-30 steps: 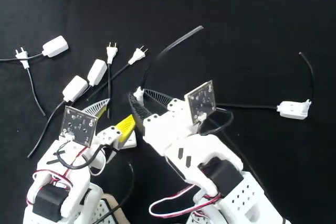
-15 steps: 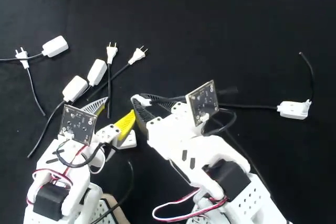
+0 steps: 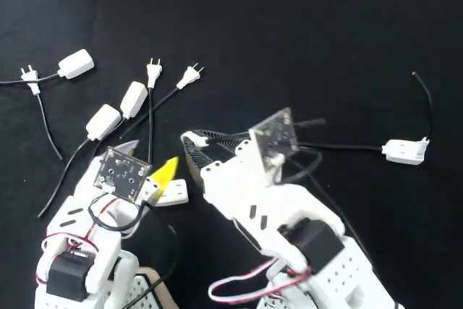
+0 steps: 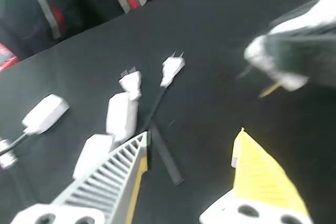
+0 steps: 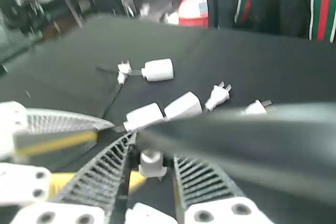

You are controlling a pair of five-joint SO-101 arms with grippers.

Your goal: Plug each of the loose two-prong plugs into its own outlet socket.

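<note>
My right gripper (image 3: 190, 140) (image 5: 152, 151), with black ribbed fingers, is shut on a white two-prong plug (image 5: 151, 163) whose black cable (image 3: 289, 127) trails off to the right. A white socket (image 3: 173, 192) lies just below it, beside my left gripper (image 3: 153, 154) (image 4: 192, 134). That one stands open, with one grey and one yellow finger and nothing between them. Two loose plugs (image 3: 153, 70) (image 3: 189, 75) lie farther back, with two sockets (image 3: 134, 98) (image 3: 103, 121) near them. A third plug (image 3: 30, 77) and socket (image 3: 76, 63) sit at the far left.
Another white socket (image 3: 404, 151) on a black cable rests at the far right. Thin black cords run over the black table (image 3: 325, 48) between the plugs and the left arm. Its back and right parts are open.
The right gripper has turned with the plug, swinging its cable from pointing away down to the right. The left arm's wrist has turned a little and its fingers have moved slightly left and down.
</note>
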